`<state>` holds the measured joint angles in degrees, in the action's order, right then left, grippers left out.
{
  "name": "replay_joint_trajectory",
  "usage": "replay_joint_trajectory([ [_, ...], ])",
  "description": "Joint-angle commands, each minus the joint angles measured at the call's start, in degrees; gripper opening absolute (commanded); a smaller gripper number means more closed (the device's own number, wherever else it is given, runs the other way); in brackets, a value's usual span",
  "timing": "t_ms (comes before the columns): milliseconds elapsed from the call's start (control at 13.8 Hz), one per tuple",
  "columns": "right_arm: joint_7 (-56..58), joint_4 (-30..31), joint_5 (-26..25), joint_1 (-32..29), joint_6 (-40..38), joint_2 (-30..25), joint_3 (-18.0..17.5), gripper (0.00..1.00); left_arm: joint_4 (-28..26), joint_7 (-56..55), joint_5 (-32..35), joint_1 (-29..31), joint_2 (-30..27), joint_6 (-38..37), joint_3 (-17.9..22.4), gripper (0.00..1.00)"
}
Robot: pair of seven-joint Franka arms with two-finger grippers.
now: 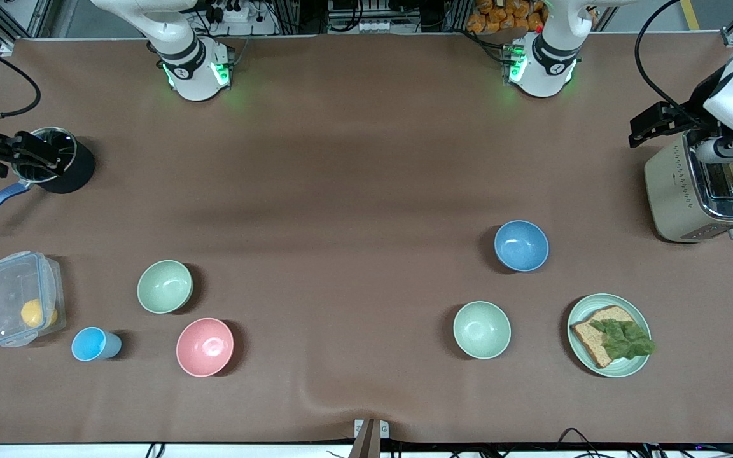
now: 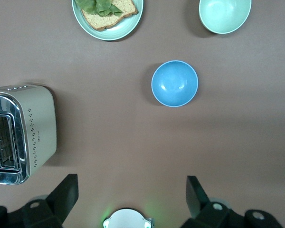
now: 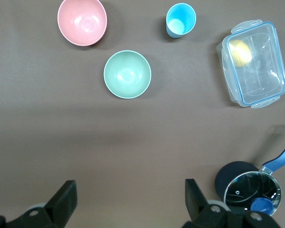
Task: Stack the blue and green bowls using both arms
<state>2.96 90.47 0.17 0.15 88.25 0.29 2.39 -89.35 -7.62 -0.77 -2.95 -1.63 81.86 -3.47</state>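
The blue bowl (image 1: 521, 245) sits upright and empty toward the left arm's end of the table; it also shows in the left wrist view (image 2: 175, 83). The sage green bowl (image 1: 164, 286) sits upright and empty toward the right arm's end; it also shows in the right wrist view (image 3: 127, 74). My left gripper (image 1: 639, 130) (image 2: 130, 190) hangs high, open and empty, and shows beside the toaster. My right gripper (image 1: 48, 156) (image 3: 129, 194) hangs high, open and empty, and shows over the pot. Both are well apart from the bowls.
A paler mint bowl (image 1: 481, 329) and a plate (image 1: 579, 315) with bread and lettuce lie nearer the camera than the blue bowl. A toaster (image 1: 700, 191) stands at the left arm's end. A pink bowl (image 1: 205, 346), light-blue cup (image 1: 94, 344), plastic box (image 1: 21, 298) and pot (image 1: 55, 166) are at the right arm's end.
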Motion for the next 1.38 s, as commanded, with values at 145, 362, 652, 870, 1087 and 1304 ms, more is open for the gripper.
replay_joint_trajectory([
  [145, -0.8, -1.7, -1.1, -1.5, -1.4, 0.8, -1.5, 1.00, -0.7, 0.2, 1.3, 0.4, -0.8, 0.8, 0.1, 1.00],
  [362, -0.8, -1.8, -1.2, -1.4, -1.2, 0.9, -1.4, 1.00, 0.3, -0.1, 2.3, 0.3, 1.1, 1.1, 0.2, 1.00],
  [652, -0.8, -1.7, -1.0, -1.0, 3.2, 4.3, -0.6, 1.00, -0.6, -0.5, 4.7, 0.2, 6.3, 2.4, 0.1, 1.00],
  [870, -0.9, -1.7, -0.2, -1.4, 8.1, 12.0, -0.7, 1.00, -5.2, -2.3, 4.7, 1.0, 10.2, 10.7, 0.0, 1.00],
  [1087, -0.7, -1.8, 1.4, -1.8, 15.6, 19.3, -0.7, 1.00, -16.7, -8.6, 4.6, 0.3, 10.2, 25.1, -0.4, 1.00],
  [1304, -0.7, -3.0, 5.7, -1.6, 18.2, 27.3, -0.6, 1.00, -23.4, -9.3, 4.8, 1.0, 11.9, 34.5, -0.5, 1.00],
])
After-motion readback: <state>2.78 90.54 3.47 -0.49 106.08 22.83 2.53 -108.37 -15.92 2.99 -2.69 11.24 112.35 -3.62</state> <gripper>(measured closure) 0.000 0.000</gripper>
